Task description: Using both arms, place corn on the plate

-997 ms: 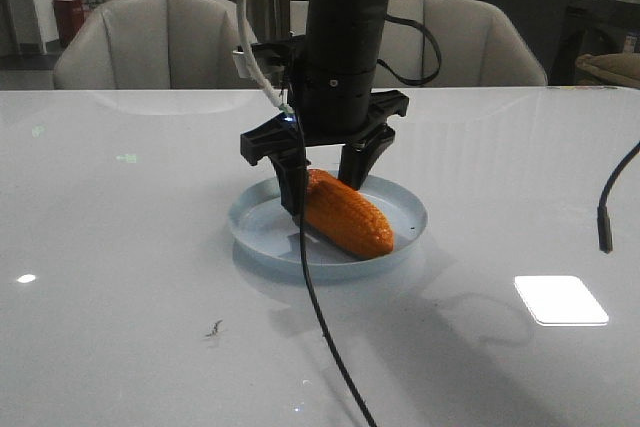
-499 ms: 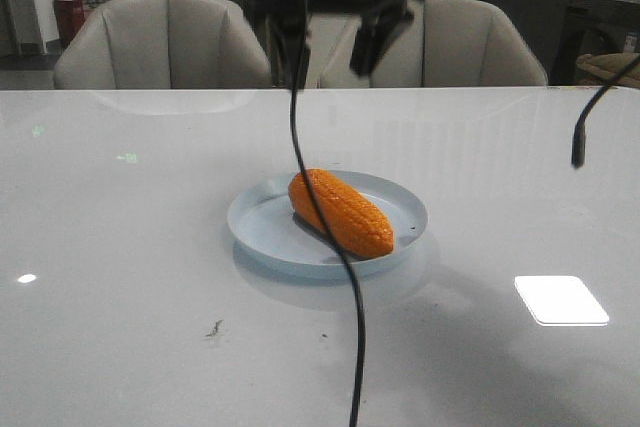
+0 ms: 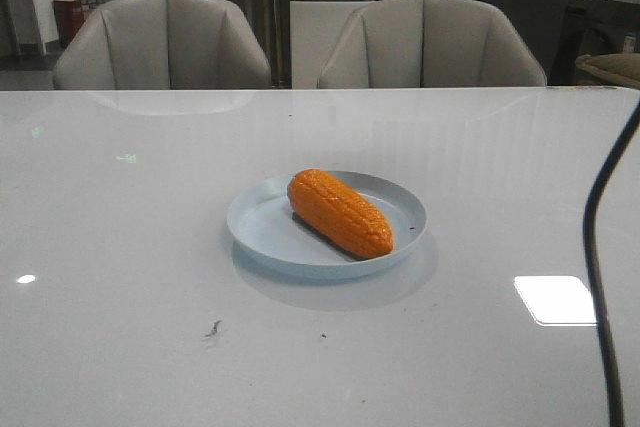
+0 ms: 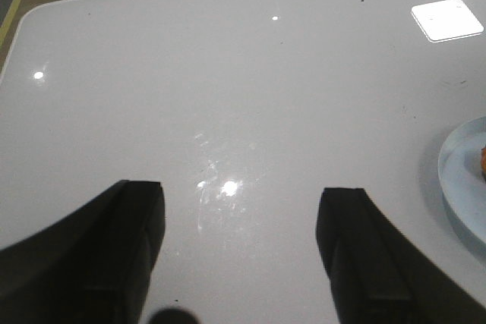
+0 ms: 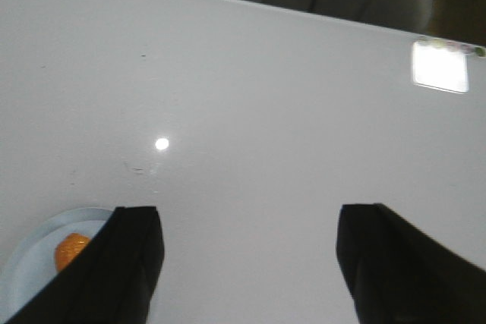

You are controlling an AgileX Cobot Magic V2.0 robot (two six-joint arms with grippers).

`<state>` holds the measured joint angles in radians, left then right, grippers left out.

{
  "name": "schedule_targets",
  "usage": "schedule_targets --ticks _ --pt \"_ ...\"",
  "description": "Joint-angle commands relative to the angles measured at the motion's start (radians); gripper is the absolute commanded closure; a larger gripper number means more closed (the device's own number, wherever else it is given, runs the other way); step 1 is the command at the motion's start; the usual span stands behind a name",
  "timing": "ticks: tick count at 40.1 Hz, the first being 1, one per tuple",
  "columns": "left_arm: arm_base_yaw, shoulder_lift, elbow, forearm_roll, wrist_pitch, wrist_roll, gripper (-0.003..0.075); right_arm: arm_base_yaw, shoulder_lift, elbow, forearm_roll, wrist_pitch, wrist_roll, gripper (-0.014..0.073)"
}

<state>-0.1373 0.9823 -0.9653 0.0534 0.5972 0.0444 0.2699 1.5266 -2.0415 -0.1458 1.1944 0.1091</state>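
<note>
The orange corn (image 3: 340,212) lies on its side across the pale blue plate (image 3: 265,227) near the middle of the white table, tip toward the front right. Neither gripper shows in the front view. My left gripper (image 4: 243,195) hangs open over bare table, with the plate's rim (image 4: 459,187) at the edge of its view and a sliver of corn (image 4: 482,158). My right gripper (image 5: 250,221) is also open over bare table; one finger (image 5: 125,263) partly hides the plate (image 5: 38,256) and the corn (image 5: 70,252). Nothing is between either pair of fingers.
A black cable (image 3: 600,277) hangs down at the right of the front view. Two grey chairs (image 3: 160,42) stand behind the table's far edge. Light reflections (image 3: 558,299) and a small dark speck (image 3: 213,328) mark the tabletop.
The gripper that stood open around the corn on the plate rose up and left the front view. The corn stays on the plate. The hanging cable shifted right.
</note>
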Motion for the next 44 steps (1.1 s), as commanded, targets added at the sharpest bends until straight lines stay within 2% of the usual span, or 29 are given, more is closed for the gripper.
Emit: schedule_targets --ticks 1,13,20,40,44 --pt "0.001 -0.017 -0.027 0.002 -0.075 -0.011 0.0244 -0.066 -0.171 0.115 -0.025 -0.061 -0.022 0.0013" --pt "0.001 -0.017 -0.027 0.002 -0.075 -0.011 0.0244 -0.203 -0.597 0.76 -0.04 -0.281 -0.022 0.0013" --pt "0.001 -0.017 -0.027 0.002 -0.071 -0.011 0.0244 -0.207 -0.752 0.984 -0.028 -0.287 -0.022 0.0013" --pt "0.001 -0.011 -0.027 -0.028 -0.044 -0.011 0.0245 -0.207 -0.808 1.021 -0.024 -0.257 -0.022 0.0013" --pt "0.001 -0.011 -0.027 -0.028 -0.044 -0.011 0.0278 -0.207 -0.808 1.021 -0.024 -0.256 -0.022 0.0013"
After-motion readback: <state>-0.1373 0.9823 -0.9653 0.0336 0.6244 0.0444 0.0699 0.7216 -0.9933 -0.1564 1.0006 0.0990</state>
